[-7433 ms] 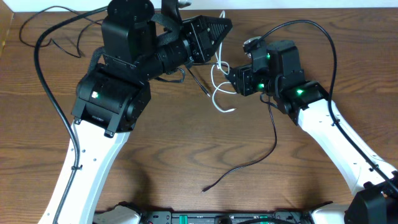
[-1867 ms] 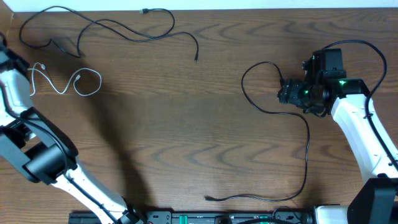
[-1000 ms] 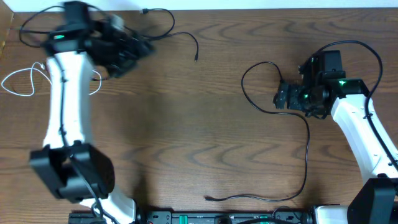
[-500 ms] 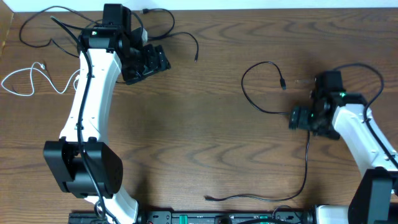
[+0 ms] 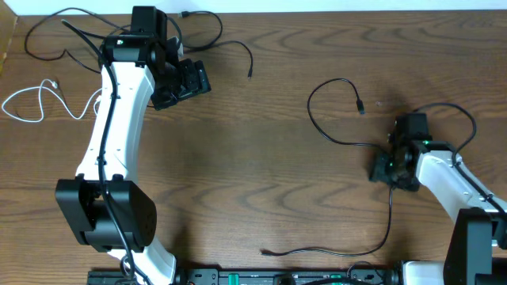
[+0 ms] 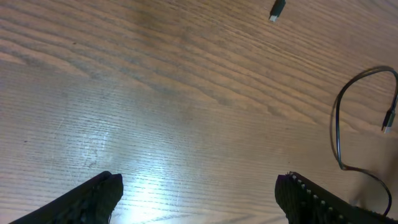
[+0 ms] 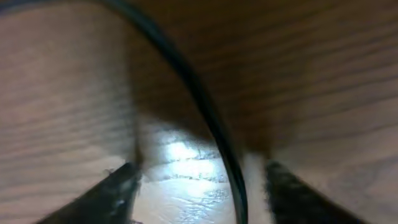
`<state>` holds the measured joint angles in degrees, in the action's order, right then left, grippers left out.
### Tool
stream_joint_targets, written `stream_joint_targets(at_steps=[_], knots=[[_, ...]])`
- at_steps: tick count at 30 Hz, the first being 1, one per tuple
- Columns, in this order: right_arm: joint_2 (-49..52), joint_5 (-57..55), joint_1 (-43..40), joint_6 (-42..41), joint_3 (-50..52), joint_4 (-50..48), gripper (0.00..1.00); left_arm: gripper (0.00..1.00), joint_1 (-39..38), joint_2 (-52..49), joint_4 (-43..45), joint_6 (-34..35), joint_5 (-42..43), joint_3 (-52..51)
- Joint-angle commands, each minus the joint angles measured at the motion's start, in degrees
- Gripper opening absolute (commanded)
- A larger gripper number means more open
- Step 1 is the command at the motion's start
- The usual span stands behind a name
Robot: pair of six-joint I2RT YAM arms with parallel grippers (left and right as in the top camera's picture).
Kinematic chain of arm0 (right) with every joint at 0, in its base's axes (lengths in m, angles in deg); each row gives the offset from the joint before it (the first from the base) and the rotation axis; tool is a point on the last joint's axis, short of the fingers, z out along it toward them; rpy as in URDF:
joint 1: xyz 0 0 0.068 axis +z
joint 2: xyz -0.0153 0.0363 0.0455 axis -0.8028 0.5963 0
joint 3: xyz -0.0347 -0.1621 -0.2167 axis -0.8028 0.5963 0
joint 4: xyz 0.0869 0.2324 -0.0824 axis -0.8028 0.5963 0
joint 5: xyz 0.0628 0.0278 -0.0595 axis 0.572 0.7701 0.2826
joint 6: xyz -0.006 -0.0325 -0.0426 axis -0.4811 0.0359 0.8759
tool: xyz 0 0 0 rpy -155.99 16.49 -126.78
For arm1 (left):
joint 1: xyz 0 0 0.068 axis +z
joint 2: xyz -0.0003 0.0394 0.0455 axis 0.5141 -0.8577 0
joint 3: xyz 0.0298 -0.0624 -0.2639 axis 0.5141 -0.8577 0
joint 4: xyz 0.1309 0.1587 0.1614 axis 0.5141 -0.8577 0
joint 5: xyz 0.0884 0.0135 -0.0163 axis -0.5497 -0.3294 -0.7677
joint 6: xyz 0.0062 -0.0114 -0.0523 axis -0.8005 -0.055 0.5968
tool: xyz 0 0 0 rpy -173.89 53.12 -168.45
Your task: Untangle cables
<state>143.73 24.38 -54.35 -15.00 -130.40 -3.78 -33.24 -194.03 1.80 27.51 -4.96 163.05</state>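
Note:
One black cable (image 5: 329, 136) loops across the right of the table, its plug (image 5: 360, 107) lying free. My right gripper (image 5: 386, 168) is low over this cable, and in the right wrist view the cable (image 7: 208, 121) runs between the separated fingers (image 7: 118, 186), touching neither. A second black cable (image 5: 214, 32) curls along the back left, its plug (image 6: 277, 9) on bare wood. My left gripper (image 5: 188, 81) hovers just in front of it, open (image 6: 199, 183) and empty. The white cable (image 5: 40, 107) lies at the far left.
The left arm's own thick black wire (image 5: 43, 28) arcs over the back left corner. The right black cable's tail (image 5: 317, 252) runs along the front edge. The table's back edge is close behind the left gripper.
The right gripper slid toward the front along the right black cable and dropped low over it, its jaws narrowing. The left arm swung right and settled by the back-left black cable.

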Motion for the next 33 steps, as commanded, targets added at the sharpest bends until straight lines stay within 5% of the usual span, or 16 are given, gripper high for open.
stream_joint_targets(at_steps=[1, 4, 19, 29, 33], knots=[[-0.02, 1.18, -0.59, -0.24, 1.05, -1.18, 0.3, 0.84, -0.04, 0.63, -0.17, -0.48, -0.63, 0.07], [-0.02, 6.08, -0.46, -0.22, 1.03, -3.08, 0.01, 0.84, -0.04, 0.63, -0.17, -0.48, -0.63, 0.07], [-0.07, 37.13, -0.46, -1.11, -13.42, -2.01, 0.01, 0.84, -0.26, 0.63, -2.4, -0.83, 0.26, 0.07], [-0.07, 45.97, 0.02, -25.64, -16.85, -4.79, 0.01, 0.84, -3.58, 0.63, -3.61, -22.82, 32.5, 0.07], [-0.07, 45.97, 1.9, -35.1, -16.85, -7.43, 0.01, 0.83, -6.58, 0.63, -3.63, -23.1, 34.14, 0.07]])
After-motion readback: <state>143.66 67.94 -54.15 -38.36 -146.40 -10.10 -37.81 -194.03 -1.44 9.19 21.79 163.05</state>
